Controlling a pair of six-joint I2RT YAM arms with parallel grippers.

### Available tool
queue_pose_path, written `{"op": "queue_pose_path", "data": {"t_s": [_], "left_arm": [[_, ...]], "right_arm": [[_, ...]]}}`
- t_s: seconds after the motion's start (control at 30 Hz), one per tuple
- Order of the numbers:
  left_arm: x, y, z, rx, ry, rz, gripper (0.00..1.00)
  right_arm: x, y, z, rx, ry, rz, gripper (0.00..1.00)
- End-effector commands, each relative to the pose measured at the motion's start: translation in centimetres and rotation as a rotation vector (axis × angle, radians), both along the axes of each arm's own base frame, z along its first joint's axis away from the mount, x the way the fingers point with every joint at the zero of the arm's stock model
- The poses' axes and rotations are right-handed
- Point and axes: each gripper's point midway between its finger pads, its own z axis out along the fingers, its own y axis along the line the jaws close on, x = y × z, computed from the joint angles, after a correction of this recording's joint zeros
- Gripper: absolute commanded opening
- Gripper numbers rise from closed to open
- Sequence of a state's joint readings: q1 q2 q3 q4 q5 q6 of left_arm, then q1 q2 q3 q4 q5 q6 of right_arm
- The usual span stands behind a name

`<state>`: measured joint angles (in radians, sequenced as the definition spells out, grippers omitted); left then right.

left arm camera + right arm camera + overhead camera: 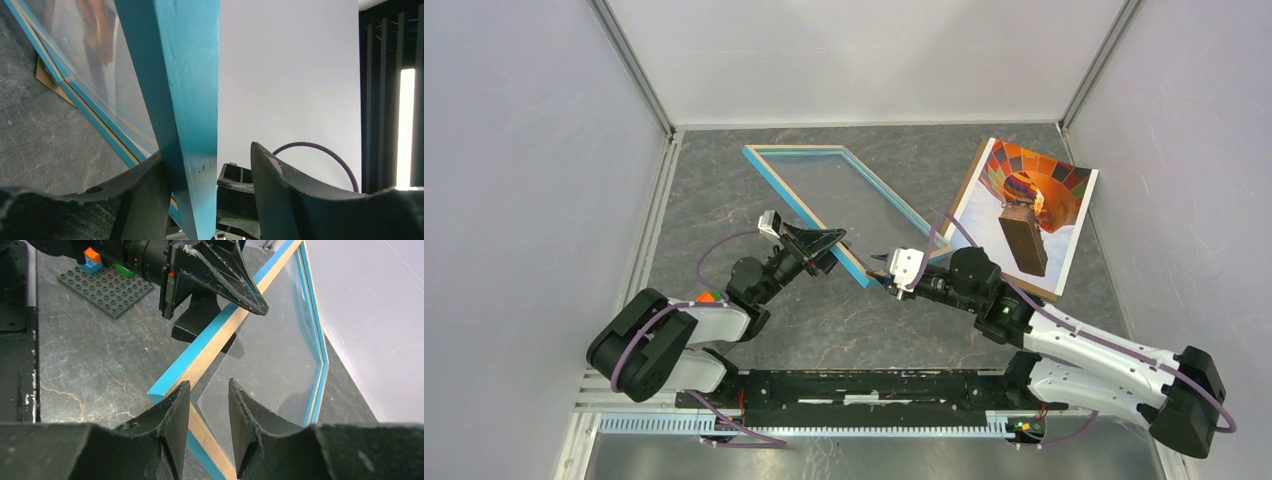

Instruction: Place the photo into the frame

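- The frame (839,205) is held tilted off the surface (724,215), its blue rail between the left gripper's (821,243) jaws.
- The right gripper's (886,270) jaws straddle the frame's near corner, narrowly parted.
- The photo (1024,215) lies beside.

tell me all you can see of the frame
The frame is a large thin rectangle, bright blue on one face and edges, pale wood on the other, with a see-through middle. It is tilted up off the dark table, its far side low near the back wall, its near side raised. The left tool has that near rail between its fingers, with a gap on one side in the wrist view. The right tool straddles the rail by the near corner, not clearly clamped.
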<state>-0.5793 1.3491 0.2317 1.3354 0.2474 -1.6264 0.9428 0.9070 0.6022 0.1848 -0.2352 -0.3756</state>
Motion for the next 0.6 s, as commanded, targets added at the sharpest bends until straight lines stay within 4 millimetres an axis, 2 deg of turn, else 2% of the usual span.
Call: {"op": "queue_pose_path", "data": {"t_s": [0.0,0.27,0.57], "left_arm": [[-0.6,0.0,3.6,-0.032,-0.16,-0.005,0.62],[-0.7,0.0,3.5,-0.032,-0.146,-0.007,0.62],[-0.7,0.1,3.4,-0.018,-0.14,-0.008,0.61]], "right_arm": [[0.7,0.4,0.7,-0.047,-0.076,-0.066,0.4],[2.6,-0.8,-1.9,-0.171,-0.156,-0.256,0.41],[2.4,-2.1,-3.0,-0.155,-0.186,-0.28,0.42]]}}
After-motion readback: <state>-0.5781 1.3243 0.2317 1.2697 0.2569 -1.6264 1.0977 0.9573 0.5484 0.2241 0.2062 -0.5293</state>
